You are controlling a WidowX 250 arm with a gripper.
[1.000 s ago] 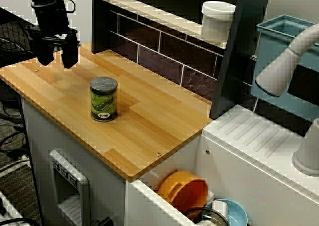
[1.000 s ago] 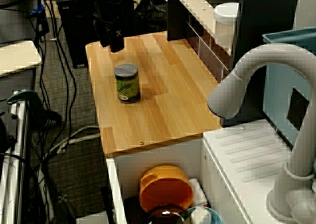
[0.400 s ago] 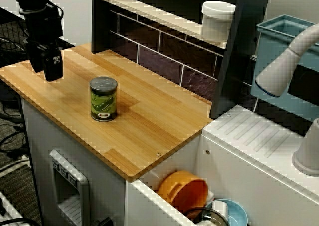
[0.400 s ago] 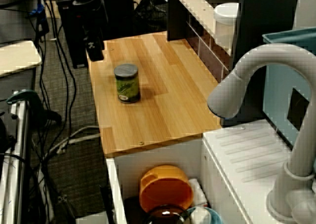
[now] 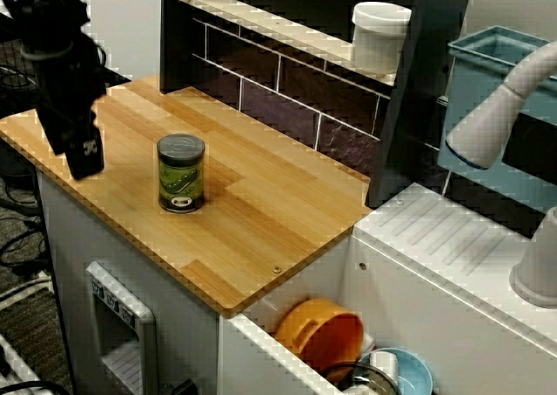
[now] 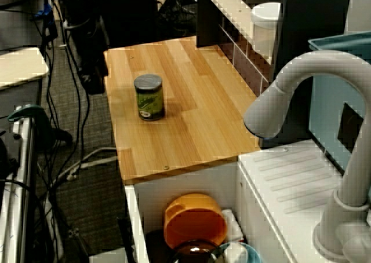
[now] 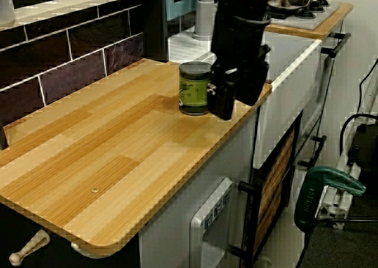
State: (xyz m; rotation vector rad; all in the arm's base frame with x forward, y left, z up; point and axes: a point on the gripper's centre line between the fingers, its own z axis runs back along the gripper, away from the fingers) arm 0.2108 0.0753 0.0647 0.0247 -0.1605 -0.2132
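- View across the counter: the can (image 5: 181, 173) stands upright on the wooden counter (image 5: 270, 221), near its front edge. The gripper (image 5: 84, 156) hangs over the counter's left end, beside the can but clearly apart from it. It shows as one dark block, so I cannot tell whether the fingers are spread or pressed together.
- View from over the tap: the gripper (image 6: 93, 82) sits at the counter's left edge, dark against dark clutter. The can (image 6: 149, 97) has bare wood all round it.
- Low view along the counter: the gripper (image 7: 229, 100) overlaps the can (image 7: 195, 88) in the picture and hangs about level with its lower half. Finger spacing stays unclear.
- Judgement: a clean grip wants the fingers wider than the can, a level sideways approach, and contact at mid-height so the can does not tip or skid.
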